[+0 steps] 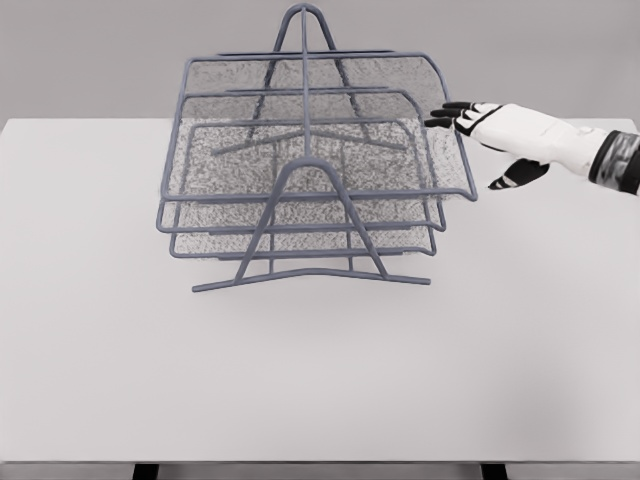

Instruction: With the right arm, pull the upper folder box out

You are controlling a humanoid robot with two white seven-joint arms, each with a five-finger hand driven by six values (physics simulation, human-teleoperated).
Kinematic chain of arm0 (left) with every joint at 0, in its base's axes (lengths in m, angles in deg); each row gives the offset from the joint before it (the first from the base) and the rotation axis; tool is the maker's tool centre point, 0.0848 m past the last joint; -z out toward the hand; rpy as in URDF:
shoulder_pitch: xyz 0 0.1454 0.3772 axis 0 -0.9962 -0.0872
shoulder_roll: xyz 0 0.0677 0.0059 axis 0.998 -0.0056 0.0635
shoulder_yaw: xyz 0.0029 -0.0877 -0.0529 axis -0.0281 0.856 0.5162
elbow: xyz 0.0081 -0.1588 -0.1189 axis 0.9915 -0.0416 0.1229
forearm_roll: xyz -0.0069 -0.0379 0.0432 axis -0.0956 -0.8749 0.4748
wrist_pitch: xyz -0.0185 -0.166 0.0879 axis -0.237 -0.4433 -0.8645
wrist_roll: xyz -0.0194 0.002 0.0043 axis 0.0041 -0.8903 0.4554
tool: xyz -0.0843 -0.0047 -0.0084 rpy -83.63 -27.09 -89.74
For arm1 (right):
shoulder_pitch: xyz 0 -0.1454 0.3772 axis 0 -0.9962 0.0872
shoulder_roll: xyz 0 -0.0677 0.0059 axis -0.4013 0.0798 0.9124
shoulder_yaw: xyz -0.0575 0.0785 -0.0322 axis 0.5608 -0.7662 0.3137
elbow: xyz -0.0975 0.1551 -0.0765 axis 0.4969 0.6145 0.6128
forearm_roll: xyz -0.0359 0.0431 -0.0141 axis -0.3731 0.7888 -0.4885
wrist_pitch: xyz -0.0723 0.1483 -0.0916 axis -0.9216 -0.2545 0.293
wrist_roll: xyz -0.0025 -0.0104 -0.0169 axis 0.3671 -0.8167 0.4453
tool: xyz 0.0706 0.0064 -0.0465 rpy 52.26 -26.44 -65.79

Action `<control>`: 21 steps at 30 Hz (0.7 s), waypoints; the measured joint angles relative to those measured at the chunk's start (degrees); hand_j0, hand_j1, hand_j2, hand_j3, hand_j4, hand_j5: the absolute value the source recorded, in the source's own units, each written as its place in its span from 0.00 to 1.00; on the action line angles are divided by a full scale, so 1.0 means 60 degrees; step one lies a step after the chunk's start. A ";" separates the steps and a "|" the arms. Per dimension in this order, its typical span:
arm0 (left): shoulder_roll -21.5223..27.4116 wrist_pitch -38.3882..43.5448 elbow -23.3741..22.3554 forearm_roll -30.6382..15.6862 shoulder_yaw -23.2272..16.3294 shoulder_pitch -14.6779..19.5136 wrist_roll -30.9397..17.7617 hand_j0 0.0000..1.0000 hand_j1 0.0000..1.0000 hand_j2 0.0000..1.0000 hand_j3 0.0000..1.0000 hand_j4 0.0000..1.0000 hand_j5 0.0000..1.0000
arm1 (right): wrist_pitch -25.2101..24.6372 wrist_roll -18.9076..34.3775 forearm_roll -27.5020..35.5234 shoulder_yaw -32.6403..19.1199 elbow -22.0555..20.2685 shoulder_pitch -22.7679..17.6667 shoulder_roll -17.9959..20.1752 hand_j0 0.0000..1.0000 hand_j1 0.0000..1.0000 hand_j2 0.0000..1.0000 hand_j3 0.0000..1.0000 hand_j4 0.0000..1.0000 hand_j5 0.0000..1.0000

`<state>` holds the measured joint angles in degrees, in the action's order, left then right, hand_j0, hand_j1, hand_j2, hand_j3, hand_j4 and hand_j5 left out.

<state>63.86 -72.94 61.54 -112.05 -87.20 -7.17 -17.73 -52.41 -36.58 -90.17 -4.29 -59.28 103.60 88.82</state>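
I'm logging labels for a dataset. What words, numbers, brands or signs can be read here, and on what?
None: no readable text shows on the wire folder rack, its upper tray, the right hand or the white table.

A grey wire rack (pixel 305 190) with 3 mesh trays stands on the white worktop (pixel 320 370). The upper tray (pixel 300 95) sits above the lower trays (pixel 300 215). The right hand (pixel 480 130) reaches in from the right, fingers spread, its black fingertips (pixel 445 115) at the upper tray's right rim.
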 measured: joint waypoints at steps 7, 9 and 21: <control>0.0000 -0.0001 -0.0002 0.0000 -0.0001 -0.0015 0.0000 1.00 1.00 1.00 1.00 1.00 1.00 | -0.0006 0.0000 0.0158 -0.0033 0.0024 -0.0059 0.0807 1.00 1.00 1.00 1.00 1.00 1.00; 0.0000 -0.0001 -0.0001 0.0000 -0.0001 0.0000 0.0000 1.00 1.00 1.00 1.00 1.00 1.00 | 0.0006 0.0006 0.0133 -0.0043 0.0032 -0.0059 0.1057 1.00 1.00 1.00 1.00 1.00 1.00; 0.0000 -0.0001 -0.0001 0.0000 -0.0002 0.0000 0.0000 1.00 1.00 1.00 1.00 1.00 1.00 | 0.0076 0.0034 0.0198 -0.0444 0.0378 -0.0234 0.2479 1.00 1.00 1.00 1.00 1.00 1.00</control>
<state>63.86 -72.95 61.53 -112.05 -87.21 -7.17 -17.73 -51.96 -36.37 -88.98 -6.96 -57.01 102.20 103.70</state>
